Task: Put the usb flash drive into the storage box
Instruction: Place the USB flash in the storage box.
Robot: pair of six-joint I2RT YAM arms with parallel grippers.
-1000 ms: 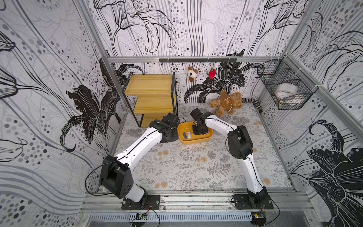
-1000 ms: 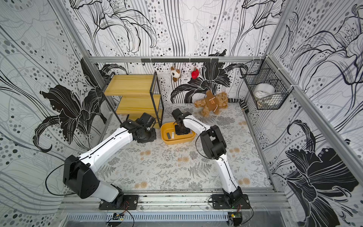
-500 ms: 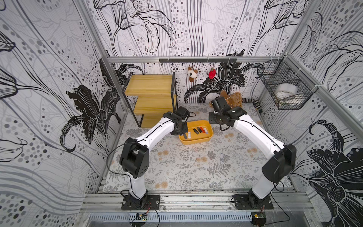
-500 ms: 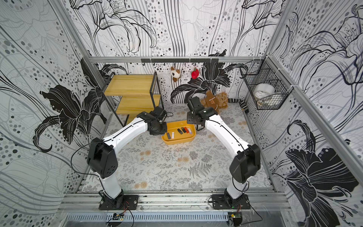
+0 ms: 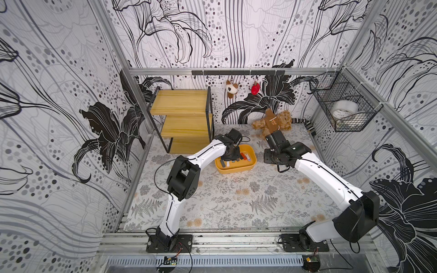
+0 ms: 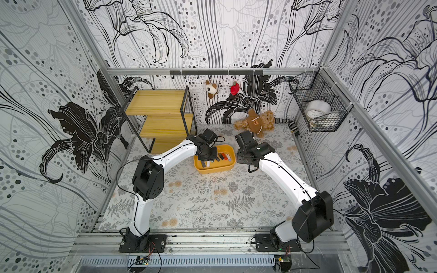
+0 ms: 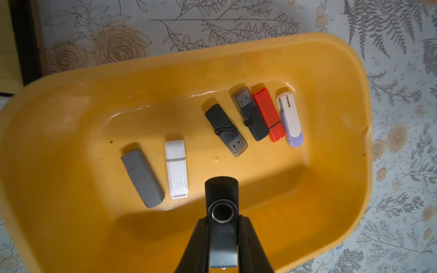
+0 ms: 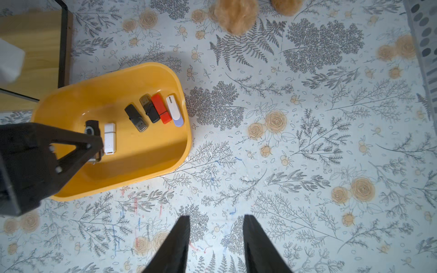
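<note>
Blk swivel USB flash drive (image 7: 221, 193) pinched by its sides in left hand (image 7: 223, 219), hanging over the inside of the yellow-orange storage box (image 7: 331, 61), nr a grey drive (image 7: 142, 177) & a white drive (image 7: 176, 167). Further along the box floor: two clear-capped blk drives (image 7: 225, 128), a red drive (image 7: 268, 114), a white-lilac drive (image 7: 289, 118). Box sits on floral bench (image 8: 307, 141). Right hand (image 8: 216, 217) spread, nothing btwn its fingers, over bench beside box.

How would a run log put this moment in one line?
left fingers: shut on black drive, over box | right fingers: open, empty, beside box | box: six other drives inside
</note>
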